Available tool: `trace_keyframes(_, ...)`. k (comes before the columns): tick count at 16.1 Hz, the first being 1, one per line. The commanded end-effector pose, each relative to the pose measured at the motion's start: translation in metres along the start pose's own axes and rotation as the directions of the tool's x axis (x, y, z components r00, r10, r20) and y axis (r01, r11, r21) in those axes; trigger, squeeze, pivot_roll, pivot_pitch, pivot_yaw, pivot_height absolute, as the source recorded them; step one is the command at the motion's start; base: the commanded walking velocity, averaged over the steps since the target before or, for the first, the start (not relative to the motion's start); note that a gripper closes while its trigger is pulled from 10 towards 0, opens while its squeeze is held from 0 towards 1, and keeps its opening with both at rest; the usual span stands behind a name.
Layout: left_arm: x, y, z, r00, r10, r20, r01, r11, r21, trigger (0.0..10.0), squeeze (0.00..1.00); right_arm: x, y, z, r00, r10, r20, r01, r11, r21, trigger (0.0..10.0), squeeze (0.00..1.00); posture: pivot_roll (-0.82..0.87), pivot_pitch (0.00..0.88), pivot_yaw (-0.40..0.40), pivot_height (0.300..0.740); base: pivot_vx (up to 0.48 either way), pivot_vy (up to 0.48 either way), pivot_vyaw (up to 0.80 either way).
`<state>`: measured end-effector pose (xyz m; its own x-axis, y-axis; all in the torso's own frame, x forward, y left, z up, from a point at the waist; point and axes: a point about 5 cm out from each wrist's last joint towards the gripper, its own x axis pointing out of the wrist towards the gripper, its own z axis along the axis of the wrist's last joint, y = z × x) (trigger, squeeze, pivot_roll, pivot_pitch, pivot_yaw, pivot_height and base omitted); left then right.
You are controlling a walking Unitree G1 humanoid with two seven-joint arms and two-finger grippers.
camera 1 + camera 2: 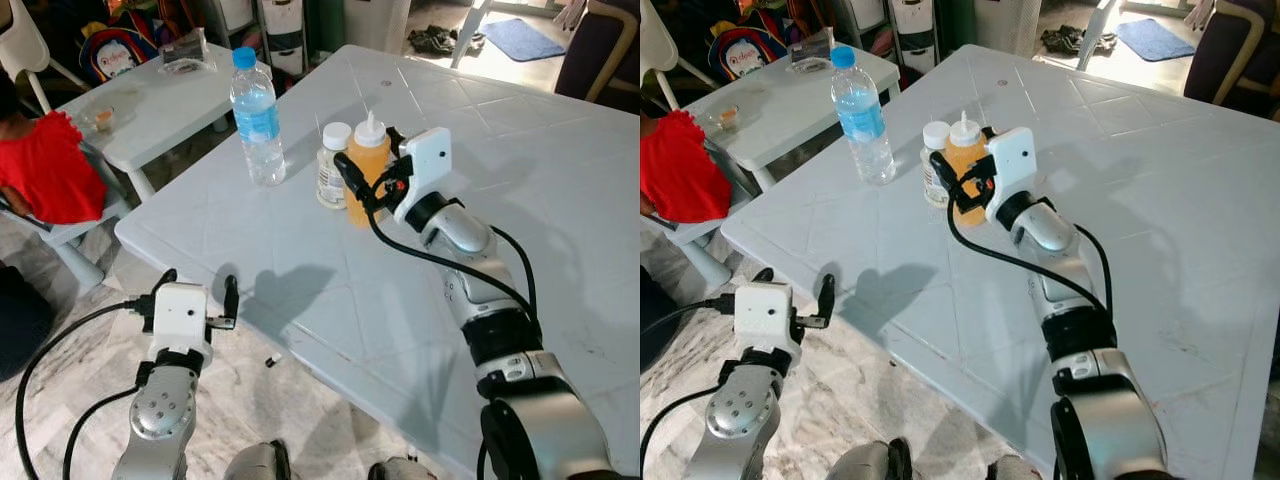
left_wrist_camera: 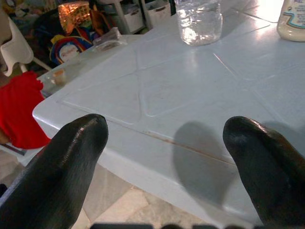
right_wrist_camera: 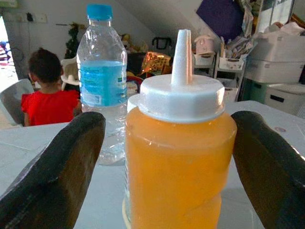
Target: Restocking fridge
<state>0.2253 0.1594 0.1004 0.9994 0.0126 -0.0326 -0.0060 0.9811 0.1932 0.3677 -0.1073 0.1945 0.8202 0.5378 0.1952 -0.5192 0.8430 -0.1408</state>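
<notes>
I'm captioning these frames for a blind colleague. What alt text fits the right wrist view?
An orange squeeze bottle with a white nozzle cap stands between the two open black fingers of the right tool, not yet gripped. Behind it are a water bottle and a person in red.

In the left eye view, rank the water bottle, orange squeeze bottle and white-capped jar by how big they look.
1. Water bottle, tallest.
2. Orange squeeze bottle, between the open fingers of the right gripper.
3. White-capped jar, only slightly smaller; partly hidden behind the squeeze bottle, so this is unsure.
</notes>
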Motion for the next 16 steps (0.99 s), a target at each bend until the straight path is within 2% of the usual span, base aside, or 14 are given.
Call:
trace_keyframes(1,-0.001,0.002,0.002,1.000,-0.006,0.001,0.006,1.000,0.014,10.0,0.00,0.006,0.001,0.005,1.000,0.012,0.013,-0.011,1.000,-0.028,10.0,0.00,0.03,0.129,0.080,0.740,0.000,0.000,0.00)
trace_keyframes(3,-0.001,0.002,0.003,1.000,-0.013,0.002,0.013,1.000,0.015,10.0,0.00,0.012,-0.004,0.005,1.000,-0.006,-0.001,0.006,0.999,-0.038,10.0,0.00,0.04,0.130,0.079,0.740,0.000,0.000,0.00)
trace_keyframes(4,-0.001,0.002,0.003,1.000,-0.013,0.004,0.013,1.000,0.016,10.0,0.00,0.014,-0.005,0.004,1.000,-0.009,-0.004,0.009,0.999,-0.040,8.6,0.00,0.04,0.132,0.080,0.740,0.000,0.000,0.00)
trace_keyframes(5,0.000,0.003,0.004,1.000,-0.010,0.005,0.010,1.000,0.017,10.0,0.00,0.014,-0.006,0.003,1.000,-0.011,-0.009,0.011,0.999,-0.040,2.2,0.00,0.04,0.132,0.076,0.740,0.000,0.000,0.00)
trace_keyframes(6,0.000,0.004,0.004,1.000,-0.007,0.005,0.006,1.000,0.017,10.0,0.00,0.014,-0.007,0.001,1.000,-0.014,-0.014,0.013,0.999,-0.040,0.0,0.00,0.05,0.133,0.074,0.740,0.000,0.000,0.00)
trace_keyframes(11,-0.001,0.004,0.003,1.000,-0.005,0.000,0.005,1.000,0.017,10.0,0.00,0.016,-0.004,-0.003,1.000,0.006,-0.019,-0.008,0.998,-0.060,0.0,0.00,0.05,0.131,0.071,0.740,0.000,0.000,0.00)
trace_keyframes(12,-0.001,0.004,0.003,1.000,-0.005,0.001,0.005,1.000,0.016,10.0,0.00,0.017,-0.003,-0.003,1.000,0.008,-0.013,-0.009,0.998,-0.062,0.6,0.00,0.05,0.131,0.071,0.740,0.000,0.000,0.00)
trace_keyframes(13,-0.001,0.004,0.003,1.000,-0.006,0.000,0.006,1.000,0.015,10.0,0.00,0.016,-0.003,-0.003,1.000,0.010,-0.006,-0.010,0.998,-0.065,0.5,0.00,0.05,0.131,0.071,0.740,0.000,0.000,0.00)
trace_keyframes(14,-0.002,0.003,0.002,1.000,-0.006,-0.005,0.006,1.000,0.011,10.0,0.00,0.014,-0.001,-0.004,1.000,0.015,0.002,-0.015,0.997,-0.072,2.2,0.00,0.04,0.129,0.078,0.740,0.000,0.000,0.00)
trace_keyframes(15,-0.003,0.002,0.001,1.000,-0.007,-0.011,0.007,1.000,0.006,10.0,0.00,0.013,0.001,-0.004,1.000,0.024,0.008,-0.023,0.997,-0.074,5.1,0.00,0.04,0.130,0.083,0.740,0.000,0.000,0.00)
trace_keyframes(16,-0.004,0.001,0.001,1.000,-0.001,-0.013,0.001,1.000,0.003,10.0,0.00,0.012,0.005,-0.005,0.999,0.049,0.014,-0.048,0.997,-0.053,9.1,0.00,0.04,0.131,0.087,0.740,0.000,0.000,0.00)
